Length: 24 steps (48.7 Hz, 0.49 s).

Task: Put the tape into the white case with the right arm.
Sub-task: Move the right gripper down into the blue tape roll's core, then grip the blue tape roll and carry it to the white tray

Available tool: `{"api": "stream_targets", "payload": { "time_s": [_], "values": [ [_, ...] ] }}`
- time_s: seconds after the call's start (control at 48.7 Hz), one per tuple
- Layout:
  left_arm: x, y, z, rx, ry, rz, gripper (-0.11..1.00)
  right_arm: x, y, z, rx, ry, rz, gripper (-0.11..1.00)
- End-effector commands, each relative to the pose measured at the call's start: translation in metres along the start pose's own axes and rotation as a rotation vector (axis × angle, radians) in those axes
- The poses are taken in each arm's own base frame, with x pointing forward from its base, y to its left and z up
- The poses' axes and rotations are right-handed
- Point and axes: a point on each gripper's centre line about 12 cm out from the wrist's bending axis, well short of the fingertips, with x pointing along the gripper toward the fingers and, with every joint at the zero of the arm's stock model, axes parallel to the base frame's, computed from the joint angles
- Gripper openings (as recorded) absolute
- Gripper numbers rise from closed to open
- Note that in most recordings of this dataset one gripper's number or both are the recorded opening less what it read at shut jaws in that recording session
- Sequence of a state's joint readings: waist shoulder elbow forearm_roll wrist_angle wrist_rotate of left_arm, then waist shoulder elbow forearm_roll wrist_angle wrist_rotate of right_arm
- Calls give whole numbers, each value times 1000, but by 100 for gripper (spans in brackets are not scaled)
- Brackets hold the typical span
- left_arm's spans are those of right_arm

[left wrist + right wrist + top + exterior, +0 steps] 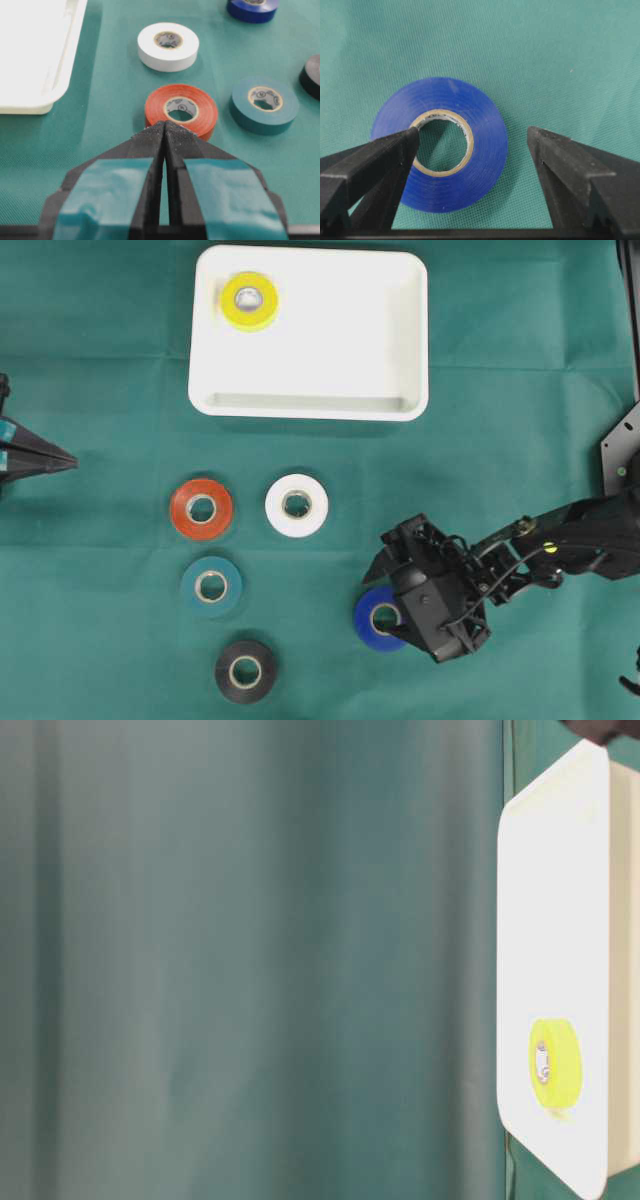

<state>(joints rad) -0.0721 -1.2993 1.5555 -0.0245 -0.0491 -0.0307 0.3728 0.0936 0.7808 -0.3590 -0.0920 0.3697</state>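
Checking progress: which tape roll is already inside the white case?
The yellow roll, lying in the white case; the other five rolls lie on the cloth.

Green cloth (100,620) covers table.

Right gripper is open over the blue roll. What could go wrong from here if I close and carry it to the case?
1. One of the right gripper's fingers sits over the blue tape's core, the other outside it. Closing would pinch one wall; the roll might tilt or slip.
2. The yellow tape already lies in the white case's far-left corner; release away from it.
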Motion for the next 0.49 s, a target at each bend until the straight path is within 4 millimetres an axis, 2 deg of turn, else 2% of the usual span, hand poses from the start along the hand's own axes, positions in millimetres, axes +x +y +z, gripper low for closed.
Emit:
{"api": "stream_targets", "payload": {
  "time_s": [0.0,0.205,0.473],
  "values": [
    [1,0,5,-1,-14,4,1,2,-3,12,6,-29,-4,61],
    [1,0,5,-2,-16,4,1,13,-6,10,8,16,-21,60],
    [1,1,5,-1,-14,5,1,14,-8,9,8,51,-38,59]
  ]
}}
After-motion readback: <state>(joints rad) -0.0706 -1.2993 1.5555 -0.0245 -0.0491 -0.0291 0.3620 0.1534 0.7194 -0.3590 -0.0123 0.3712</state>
